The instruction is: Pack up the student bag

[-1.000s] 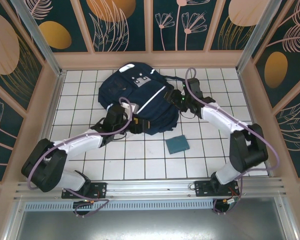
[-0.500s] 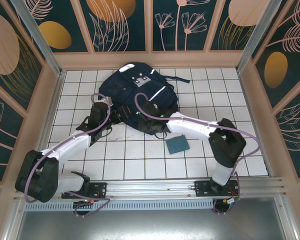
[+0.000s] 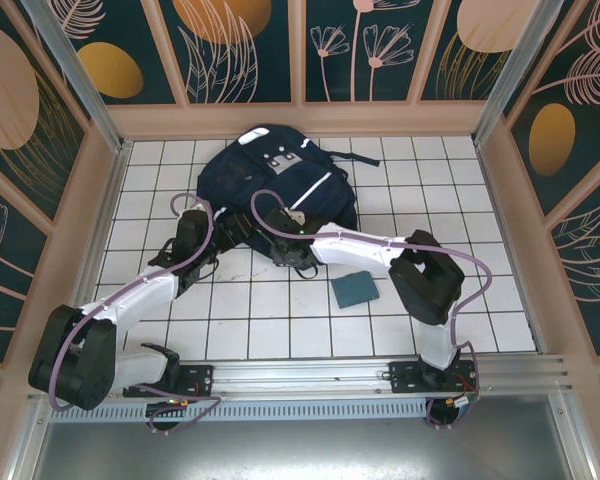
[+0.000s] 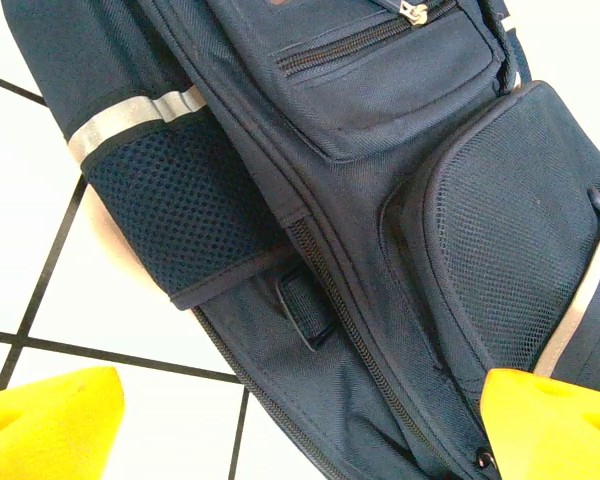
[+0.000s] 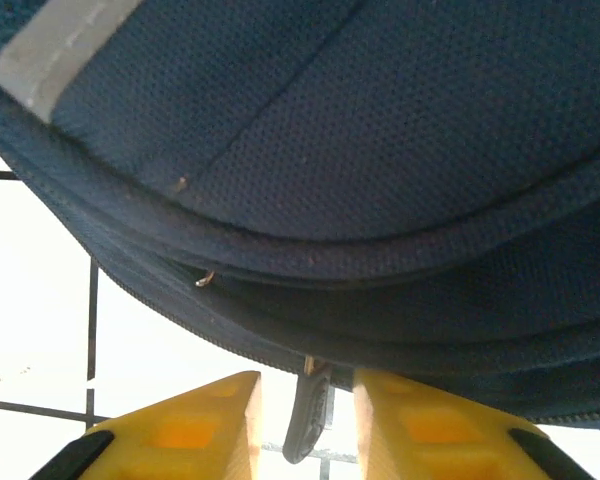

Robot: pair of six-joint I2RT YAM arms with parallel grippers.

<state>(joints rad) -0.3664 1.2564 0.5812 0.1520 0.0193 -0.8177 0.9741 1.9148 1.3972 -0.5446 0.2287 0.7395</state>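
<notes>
The student bag (image 3: 275,180) lies flat on the tabletop (image 3: 280,320) in the upper middle of the top view. Its long axis runs diagonally from upper left to lower right, with the pale patches at the far end and the lower edge towards both arms.

The right hand (image 3: 288,243) sits at that lower edge. In its wrist view the right hand (image 5: 305,425) has its yellow fingers (image 5: 180,430) close together on either side of a zipper pull (image 5: 308,420) that hangs from the seam straight above them. A sliver of white shows on each side of the tab, so I judge it flanked rather than clamped. The zip line runs across the frame, so the pull would travel sideways.

The left hand (image 3: 202,232) is at the bag's lower left corner. In its wrist view it is spread wide and holds nothing, with the mesh pocket (image 4: 520,230) ahead of it. The right hand is the better placed for the zip.

A flat teal item (image 3: 354,288) waits just below and right of the bag.
</notes>
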